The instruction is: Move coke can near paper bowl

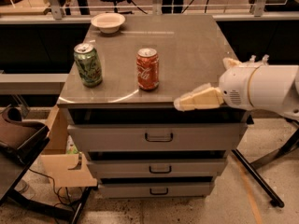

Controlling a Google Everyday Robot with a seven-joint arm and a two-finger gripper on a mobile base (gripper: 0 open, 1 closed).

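Observation:
The coke can [147, 69], red with white script and a silver top, stands upright near the front edge of the grey cabinet top [187, 45], left of centre. The paper bowl [108, 22], cream and shallow, sits at the far left corner of the same top. My gripper [198, 99], cream-coloured on a white arm, hovers at the front edge of the top. It points left, to the right of the coke can and a short way from it, and holds nothing.
A green can [88, 65] stands upright left of the coke can, near the front left corner. The cabinet has three drawers [159, 136] below. An open cardboard box [60, 157] and a dark chair [18, 139] are on the floor at left.

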